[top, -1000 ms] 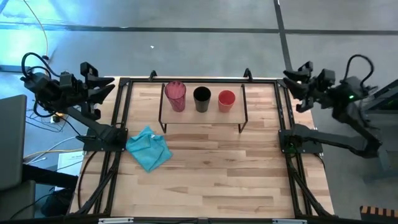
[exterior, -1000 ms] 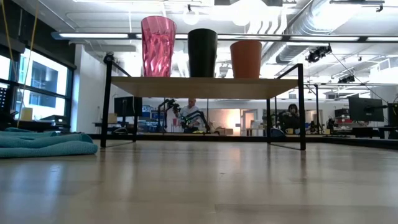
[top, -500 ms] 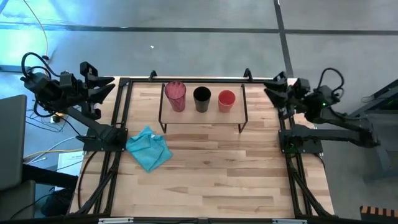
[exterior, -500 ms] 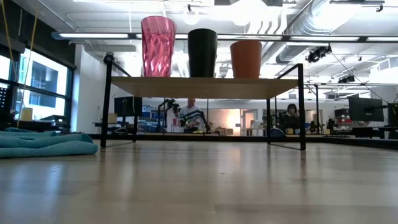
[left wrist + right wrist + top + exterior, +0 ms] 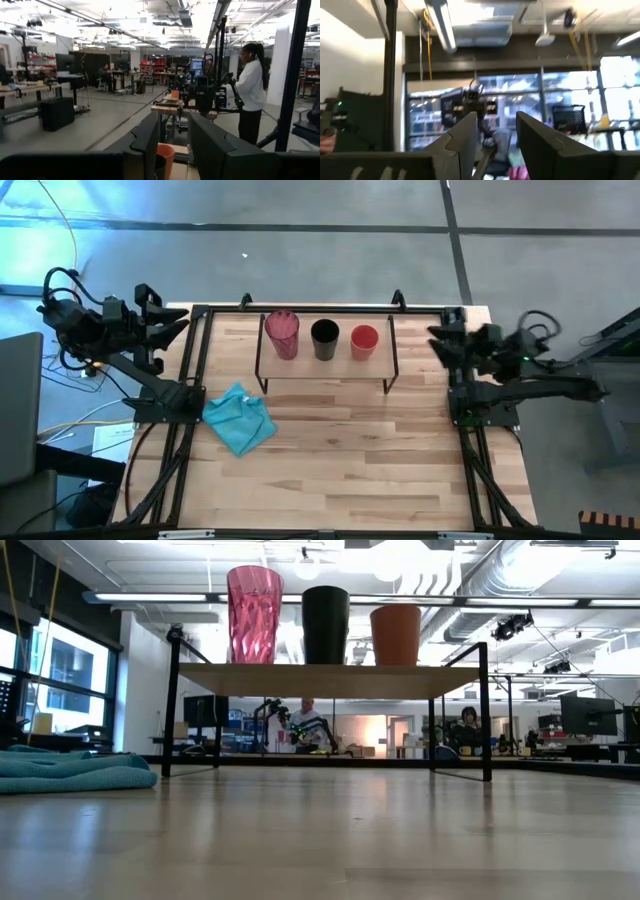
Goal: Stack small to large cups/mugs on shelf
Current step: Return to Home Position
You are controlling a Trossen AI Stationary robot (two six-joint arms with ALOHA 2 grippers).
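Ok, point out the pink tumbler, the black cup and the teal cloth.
pink tumbler [image 5: 254, 615], low view, middle of its ribbed side.
black cup [image 5: 326, 625], low view, middle of its side.
teal cloth [image 5: 240, 418], high view, centre of the crumpled fabric.

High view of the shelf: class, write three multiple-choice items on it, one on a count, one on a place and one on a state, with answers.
1. How many cups stand on the shelf? A two; B three; C four.
2. Where does the teal cloth lie? A on the shelf; B on the table, apart from the shelf; C in a gripper.
3. How are the left gripper and the right gripper? A both open and empty; B both shut on cups; C one holds the cloth.
Answers: 1 B, the pink tumbler, black cup and orange cup stand in a row. 2 B, the cloth rests on the wood. 3 A, each wrist view shows an empty gap between the fingers.
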